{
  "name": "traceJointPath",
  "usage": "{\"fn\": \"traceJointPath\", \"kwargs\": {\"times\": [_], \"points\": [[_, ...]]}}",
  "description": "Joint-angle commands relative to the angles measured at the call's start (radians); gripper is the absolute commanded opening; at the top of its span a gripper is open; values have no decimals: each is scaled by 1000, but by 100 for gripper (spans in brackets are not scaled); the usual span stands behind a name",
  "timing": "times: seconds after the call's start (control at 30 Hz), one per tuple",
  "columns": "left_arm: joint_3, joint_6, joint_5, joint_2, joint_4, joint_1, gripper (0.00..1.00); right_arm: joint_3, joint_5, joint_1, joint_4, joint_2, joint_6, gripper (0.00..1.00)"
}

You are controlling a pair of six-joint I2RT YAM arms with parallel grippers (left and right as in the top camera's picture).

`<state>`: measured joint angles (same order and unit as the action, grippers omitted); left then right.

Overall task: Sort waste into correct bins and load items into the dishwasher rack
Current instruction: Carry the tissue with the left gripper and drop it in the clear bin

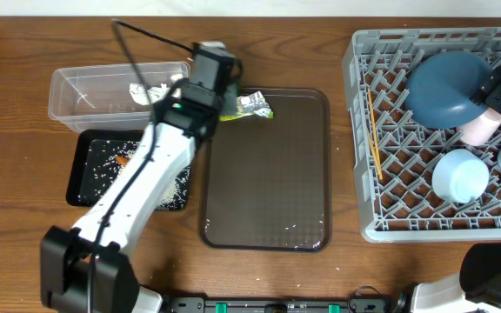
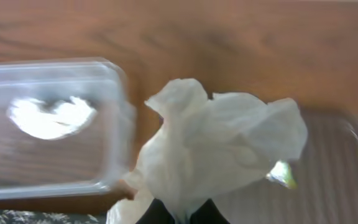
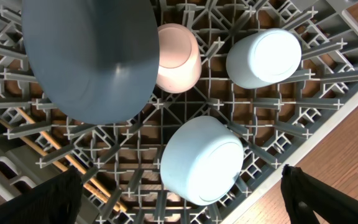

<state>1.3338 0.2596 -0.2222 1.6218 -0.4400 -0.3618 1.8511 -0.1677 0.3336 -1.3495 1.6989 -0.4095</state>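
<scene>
My left gripper (image 2: 182, 215) is shut on a crumpled white tissue (image 2: 222, 146), held above the table between the clear tub (image 2: 114, 124) and the brown tray. The yellow-green wrapper (image 1: 252, 106) lies on that tray's far edge. More tissue (image 1: 156, 91) sits in the clear tub (image 1: 68, 109). The black tray (image 1: 87, 187) holds rice (image 1: 174, 184) and an orange stick (image 1: 122, 159). In the dishwasher rack (image 1: 355, 130) are the dark-blue bowl (image 3: 86, 56), light-blue bowl (image 3: 204, 158), pink cup (image 3: 178, 56), pale-blue cup (image 3: 263, 57) and chopsticks (image 3: 42, 143). My right gripper (image 3: 188, 208) hangs open over the rack.
The brown serving tray (image 1: 268, 174) lies mid-table with a few rice grains (image 1: 298, 230) near its front edge. The left arm (image 1: 137, 187) stretches across the black tray. The rack fills the right side of the table.
</scene>
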Motion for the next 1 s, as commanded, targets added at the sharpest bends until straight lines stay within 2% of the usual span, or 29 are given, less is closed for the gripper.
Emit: {"fn": "traceJointPath", "kwargs": {"times": [0.0, 0.2, 0.27, 0.33, 0.47, 0.57, 0.77, 0.97], "points": [[-5, 39, -136, -1, 29, 71, 6, -2, 0, 6, -2, 9, -5, 99], [-5, 84, -134, 62, 87, 209, 7, -2, 0, 6, -2, 9, -5, 99], [-5, 96, -131, 75, 81, 244, 17, -2, 0, 6, -2, 9, -5, 99], [-5, 98, -127, 79, 62, 268, 36, -2, 0, 6, -2, 9, -5, 99], [-5, 98, -127, 78, 33, 287, 41, -2, 0, 6, -2, 9, -5, 99], [-5, 98, -127, 78, 15, 286, 64, -2, 0, 6, -2, 9, -5, 99], [-5, 98, -127, 62, 0, 272, 77, -2, 0, 6, -2, 9, -5, 99], [-5, 98, -126, 48, 30, 266, 85, -2, 0, 6, -2, 9, -5, 99]]}}
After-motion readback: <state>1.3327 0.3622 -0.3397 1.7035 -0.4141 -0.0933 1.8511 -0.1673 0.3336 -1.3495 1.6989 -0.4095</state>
